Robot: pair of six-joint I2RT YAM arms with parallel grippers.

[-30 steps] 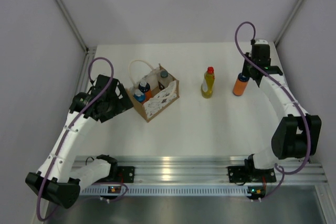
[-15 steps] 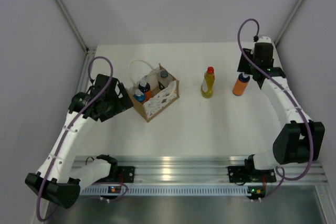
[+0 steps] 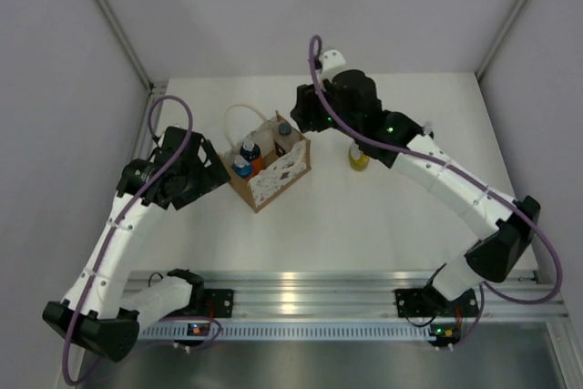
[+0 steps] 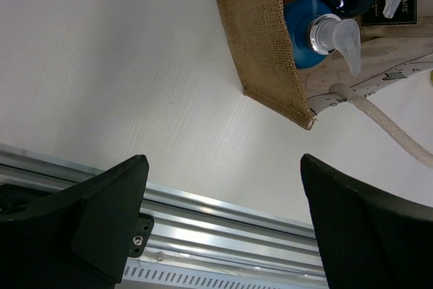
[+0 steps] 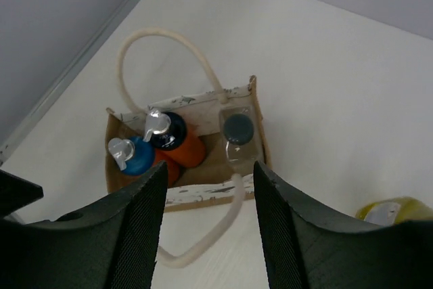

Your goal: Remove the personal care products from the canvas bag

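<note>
- The right claw [image 5: 210,167] hangs over the small boxy tan canvas bag with a white patterned side panel [image 3: 273,178]. Its fingers are apart with nothing between them.
- The clear-whitish bottle with a dark grey cap [image 5: 238,130] stands upright in a corner of the bag, cap toward the wrist camera. In the right wrist view it sits at about 1 o'clock from the gap between the fingers, just off-centre.
- Its long axis runs straight up, so the grasp probably needs a descent from above with a small shift toward 1 o'clock.
- A blue bottle and an orange one with silvery pump tops [image 5: 169,137] stand together in the same bag, at about 9 o'clock of the grey-capped one.
- A cream rope handle [image 5: 223,228] loops over the near rim and could catch a finger.
- The left claw [image 4: 223,160] is wide apart and empty, low at 9 o'clock of the bag in the top view. The right one, above the opening, is better placed.
- A yellow plastic bottle [image 3: 360,159] stands out on the white surface [image 3: 364,225] at 3 o'clock of the bag, its top hidden under the arm.
</note>
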